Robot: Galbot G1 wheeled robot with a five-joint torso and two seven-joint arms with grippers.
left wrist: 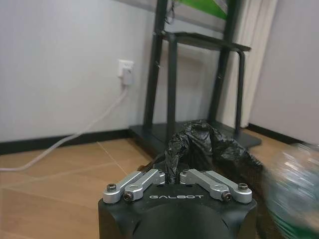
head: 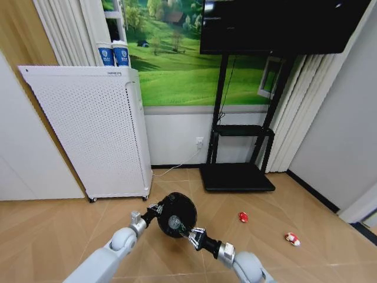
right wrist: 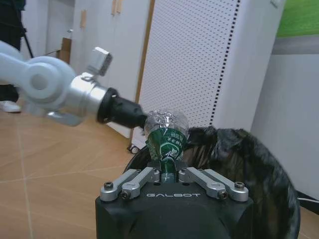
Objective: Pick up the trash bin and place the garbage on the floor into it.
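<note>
The trash bin (head: 177, 213), a small round black bin lined with a crinkled black bag, is held above the floor (head: 53, 236) in front of the white perforated appliance (head: 94, 135). The left gripper (head: 154, 209) is closed on the bin's rim, pinching the bag (left wrist: 197, 144) between its fingers (left wrist: 144, 180). The right gripper (head: 192, 234) sits at the opposite side of the rim and grips the clear plastic bottle (right wrist: 167, 132) with the green label, narrow around the bottle's neck; the bottle stands over the bin's open mouth. A red crumpled scrap (head: 242, 217) lies on the parquet to the bin's right, and a red-and-white wrapper (head: 291, 239) lies farther right, well apart from the bin. Behind stands a black television stand (head: 235, 171) against the wall.
</note>
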